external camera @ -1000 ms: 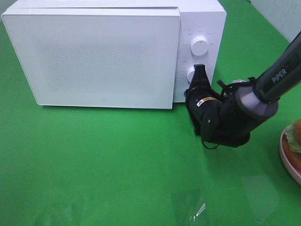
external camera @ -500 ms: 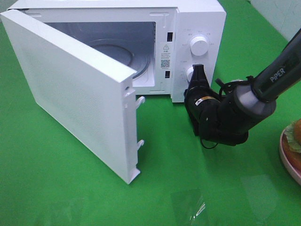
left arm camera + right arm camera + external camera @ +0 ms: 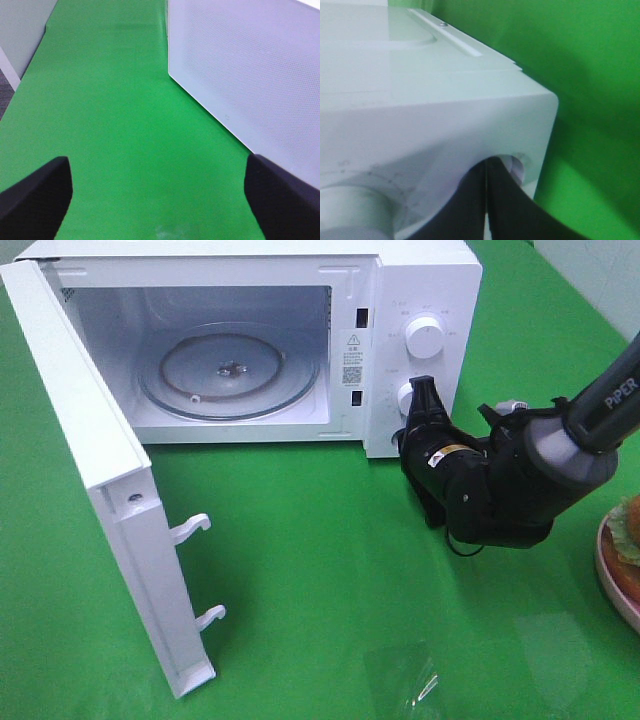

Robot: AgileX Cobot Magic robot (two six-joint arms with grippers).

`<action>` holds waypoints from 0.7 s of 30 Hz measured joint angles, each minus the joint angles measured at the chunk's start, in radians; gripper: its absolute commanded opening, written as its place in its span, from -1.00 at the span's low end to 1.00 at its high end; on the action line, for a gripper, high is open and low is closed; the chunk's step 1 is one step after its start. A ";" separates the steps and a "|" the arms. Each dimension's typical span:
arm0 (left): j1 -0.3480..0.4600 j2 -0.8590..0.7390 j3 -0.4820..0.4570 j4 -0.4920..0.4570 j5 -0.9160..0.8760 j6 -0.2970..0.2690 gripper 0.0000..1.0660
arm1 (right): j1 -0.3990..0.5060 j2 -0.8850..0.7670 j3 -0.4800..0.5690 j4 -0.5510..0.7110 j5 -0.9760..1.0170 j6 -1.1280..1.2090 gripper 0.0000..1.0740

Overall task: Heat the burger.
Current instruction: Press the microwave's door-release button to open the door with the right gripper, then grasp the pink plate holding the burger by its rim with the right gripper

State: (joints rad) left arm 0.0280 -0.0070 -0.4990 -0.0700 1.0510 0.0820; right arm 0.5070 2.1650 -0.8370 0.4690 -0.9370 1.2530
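Noted microwave [image 3: 440, 300] with door [image 3: 110, 530] wide open, glass turntable [image 3: 230, 370] inside bare. Found burger [image 3: 627, 525] on pink plate [image 3: 608, 575], well right of the microwave, on the green surface [image 3: 330, 570], untouched. Saw right end effector [image 3: 423, 388] clenched, empty, tips at the microwave's front panel by the lower knob [image 3: 407, 398]; cannot tell whether touching. Saw left end effector [image 3: 157, 195] released, holding nothing, out to the microwave's left beside the door's outer face. Judged opening step done. Left to do: carrying burger into the microwave, shutting door, setting the knobs.
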 measured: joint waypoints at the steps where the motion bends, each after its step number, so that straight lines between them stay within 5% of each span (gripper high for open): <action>1: 0.000 0.000 0.000 0.000 0.000 0.000 0.61 | 0.000 0.000 0.000 0.000 0.000 0.000 -1.00; 21: 0.000 0.000 0.000 0.000 0.000 0.000 0.61 | -0.013 -0.288 0.263 -0.156 0.229 -0.105 -0.96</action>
State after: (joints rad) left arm 0.0280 -0.0070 -0.4990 -0.0700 1.0510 0.0820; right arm 0.4940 1.8770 -0.5740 0.3130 -0.7080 1.1480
